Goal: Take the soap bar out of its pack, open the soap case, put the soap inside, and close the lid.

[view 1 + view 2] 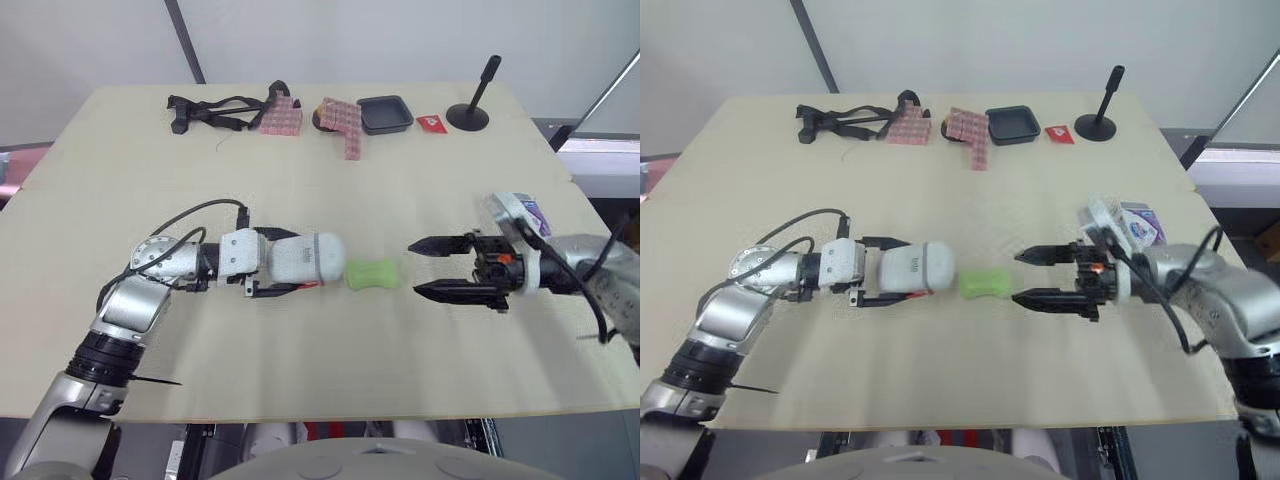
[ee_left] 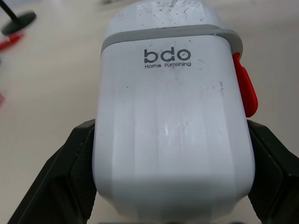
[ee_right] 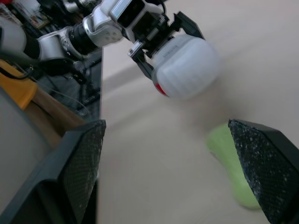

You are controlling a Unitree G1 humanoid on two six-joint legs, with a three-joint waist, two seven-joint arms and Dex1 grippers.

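- Desk (image 1: 300, 180): case, soap and right jaws lie along one left-to-right line.
- Case (image 1: 305, 257): on its side, lid shut, left jaws clamped on it.
- Soap (image 1: 372, 273): bare, just beside the case's end; its long axis points at the right jaws, which are apart and near.

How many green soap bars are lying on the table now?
1. The green waisted soap bar lies on the light wooden table, between the white plastic soap case gripped by the left claw and the open right claw. The closed case may hide another.
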